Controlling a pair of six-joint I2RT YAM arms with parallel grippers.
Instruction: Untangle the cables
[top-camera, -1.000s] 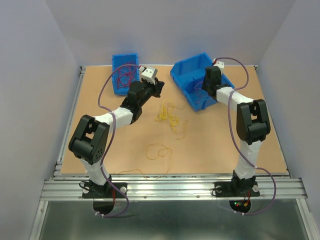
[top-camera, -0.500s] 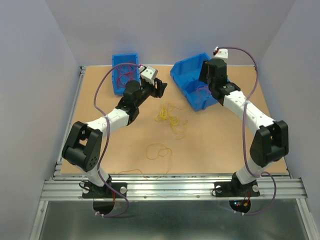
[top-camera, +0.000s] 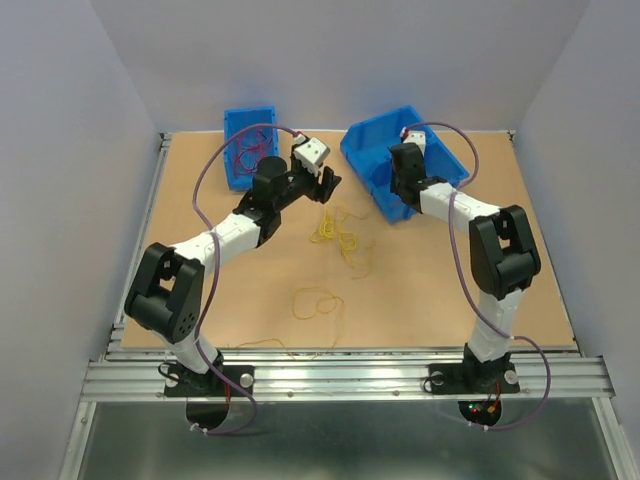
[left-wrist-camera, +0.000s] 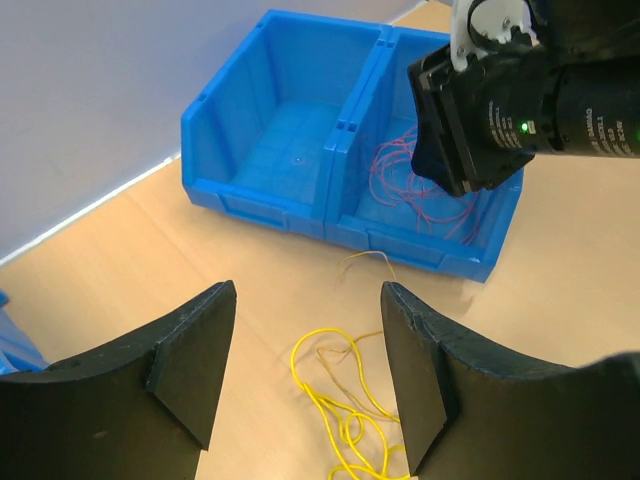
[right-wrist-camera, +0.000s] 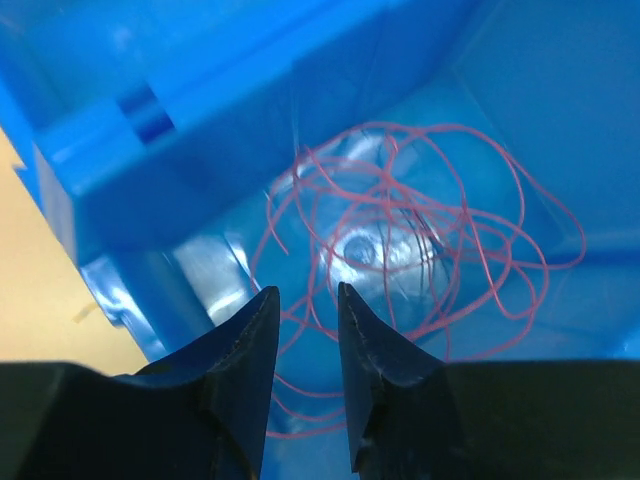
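My left pincer (left-wrist-camera: 306, 300) stands wide apart over the yellow wires (left-wrist-camera: 345, 425) on the table (left-wrist-camera: 150, 250). My right pincer (right-wrist-camera: 307, 300), nearly together on nothing, hangs over the red wires (right-wrist-camera: 400, 230) in the blue bin (right-wrist-camera: 200, 100). They look feather-light, springy and snag-prone, so I'd pinch one outer loop.

- Bare tan table (top-camera: 425, 295), lower right of the top view: open room.
- Loose tangle of thin yellow wires (top-camera: 335, 232) litters the centre, beneath the left pincer (top-camera: 326, 184).
- Large blue plastic divided bin (top-camera: 372, 150), upper right: its walls hem in the right pincer (right-wrist-camera: 307, 300).
- Small blue plastic bin (top-camera: 250, 112) blocks the upper left.
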